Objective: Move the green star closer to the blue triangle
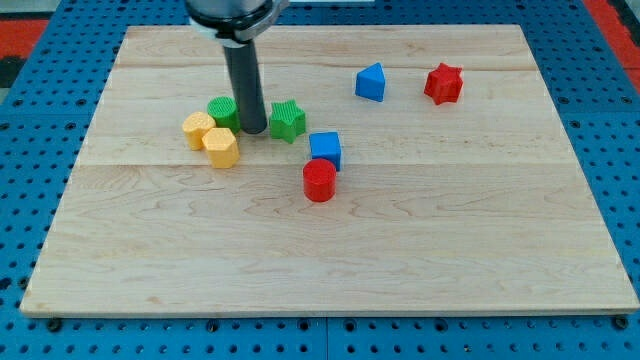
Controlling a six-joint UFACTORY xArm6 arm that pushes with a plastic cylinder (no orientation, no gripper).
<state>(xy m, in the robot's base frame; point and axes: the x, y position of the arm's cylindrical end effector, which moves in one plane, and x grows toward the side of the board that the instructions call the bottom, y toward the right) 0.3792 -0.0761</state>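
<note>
The green star (288, 121) lies on the wooden board (330, 250), left of centre. The blue triangle (371, 82) lies up and to the right of it, well apart. My tip (252, 132) stands just left of the green star, close to touching it, between the star and a green round block (222, 111). The dark rod comes down from the view's top.
Two yellow blocks (199, 129) (221, 147) lie left of my tip, next to the green round block. A blue cube (325, 150) and a red cylinder (319, 181) lie right below the star. A red star (443, 83) lies right of the blue triangle.
</note>
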